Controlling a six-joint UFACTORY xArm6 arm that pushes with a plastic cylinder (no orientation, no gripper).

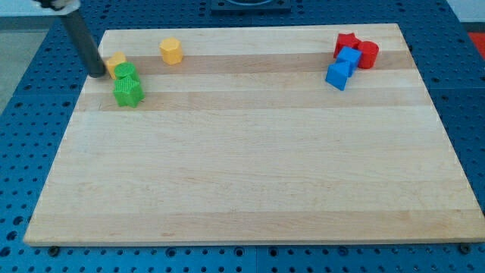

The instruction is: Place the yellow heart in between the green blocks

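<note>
My tip touches yellow block, maybe heart, at its left. Two green blocks just below it. No end effector, only rod.

Robotics lab: wooden board on blue perforated bench.

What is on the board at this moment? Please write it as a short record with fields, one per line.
tip: my tip at the view's upper left, just left of a yellow block
yellow near tip: yellow block, touching the upper green block; shape unclear
green: two green blocks, close together, one above the other in the view
other yellow: yellow block apart, further right near the top edge
reds: two red blocks, upper right
blues: two blue blocks, beside the reds
surface: wooden board
</note>
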